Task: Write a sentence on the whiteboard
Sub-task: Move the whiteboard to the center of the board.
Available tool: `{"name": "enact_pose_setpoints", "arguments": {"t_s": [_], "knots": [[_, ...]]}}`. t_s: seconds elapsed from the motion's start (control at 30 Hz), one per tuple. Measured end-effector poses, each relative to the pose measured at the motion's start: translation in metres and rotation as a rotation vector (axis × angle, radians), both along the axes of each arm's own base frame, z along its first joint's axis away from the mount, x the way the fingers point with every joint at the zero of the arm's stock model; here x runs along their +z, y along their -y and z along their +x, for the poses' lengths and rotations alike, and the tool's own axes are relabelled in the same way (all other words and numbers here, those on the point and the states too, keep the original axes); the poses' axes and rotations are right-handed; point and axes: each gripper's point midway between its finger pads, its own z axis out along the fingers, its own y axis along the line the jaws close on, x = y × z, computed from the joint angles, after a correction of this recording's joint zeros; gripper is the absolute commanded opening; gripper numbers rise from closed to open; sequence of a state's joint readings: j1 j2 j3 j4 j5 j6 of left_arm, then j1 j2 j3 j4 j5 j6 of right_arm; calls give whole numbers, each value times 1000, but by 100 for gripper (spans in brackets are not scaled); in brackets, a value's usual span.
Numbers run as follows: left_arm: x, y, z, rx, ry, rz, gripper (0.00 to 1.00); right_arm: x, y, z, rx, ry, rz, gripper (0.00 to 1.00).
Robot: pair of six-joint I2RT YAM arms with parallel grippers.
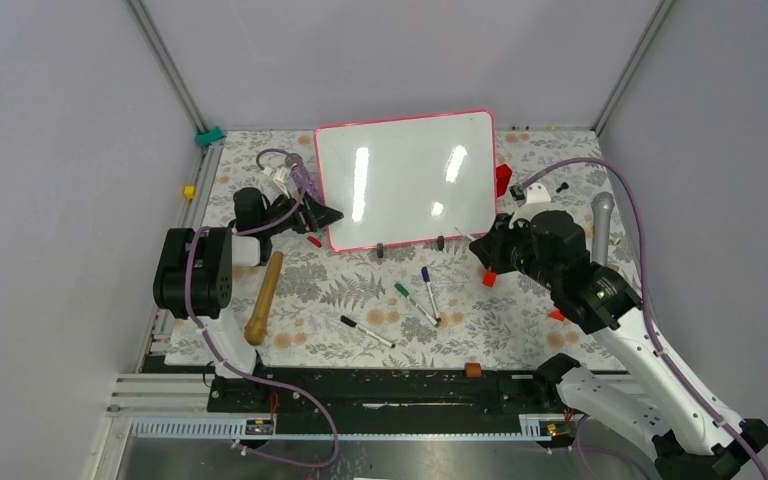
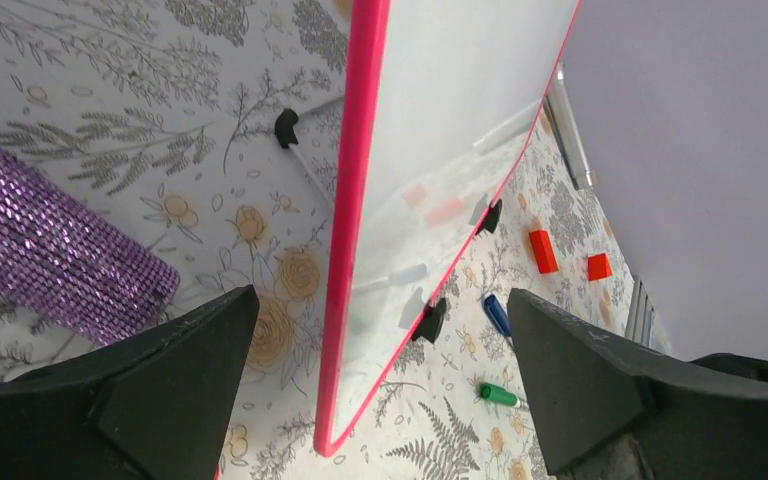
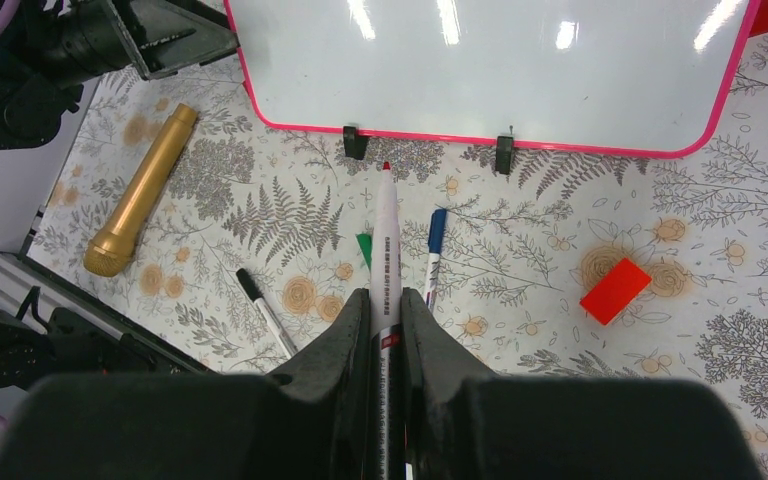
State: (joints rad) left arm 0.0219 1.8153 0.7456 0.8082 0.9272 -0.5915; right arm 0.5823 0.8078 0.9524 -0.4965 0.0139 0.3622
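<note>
The whiteboard (image 1: pixel 405 180) stands tilted at the back of the table, its pink frame and two black clips (image 3: pixel 356 142) along the near edge. Its surface is blank; no sentence shows on it. My left gripper (image 1: pixel 325 213) is open at the board's lower left corner. In the left wrist view the board's pink edge (image 2: pixel 355 200) runs between the wide-apart fingers (image 2: pixel 190 350) without touching them. My right gripper (image 3: pixel 387 300) is shut on a white marker (image 3: pixel 386 240). Its red tip points at the board's near edge and stays just short of it.
A gold microphone (image 1: pixel 263 297) lies at the left and a silver one (image 1: pixel 601 225) at the right. Blue (image 1: pixel 429 285), green (image 1: pixel 412 300) and black (image 1: pixel 365 331) pens lie in the middle. Red blocks (image 1: pixel 489 279) sit near the right gripper. A purple glittery thing (image 2: pixel 50 240) lies left of the board.
</note>
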Motion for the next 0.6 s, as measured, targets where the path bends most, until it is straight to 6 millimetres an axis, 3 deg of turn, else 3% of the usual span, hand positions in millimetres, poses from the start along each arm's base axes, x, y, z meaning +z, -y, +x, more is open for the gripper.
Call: {"name": "enact_pose_setpoints", "arguments": {"t_s": [0.3, 0.6], "knots": [[0, 5, -32, -16, -12, 15, 90, 0, -4, -3, 23, -6, 10, 0], [-6, 12, -46, -34, -25, 22, 91, -3, -7, -3, 38, -22, 10, 0]]}}
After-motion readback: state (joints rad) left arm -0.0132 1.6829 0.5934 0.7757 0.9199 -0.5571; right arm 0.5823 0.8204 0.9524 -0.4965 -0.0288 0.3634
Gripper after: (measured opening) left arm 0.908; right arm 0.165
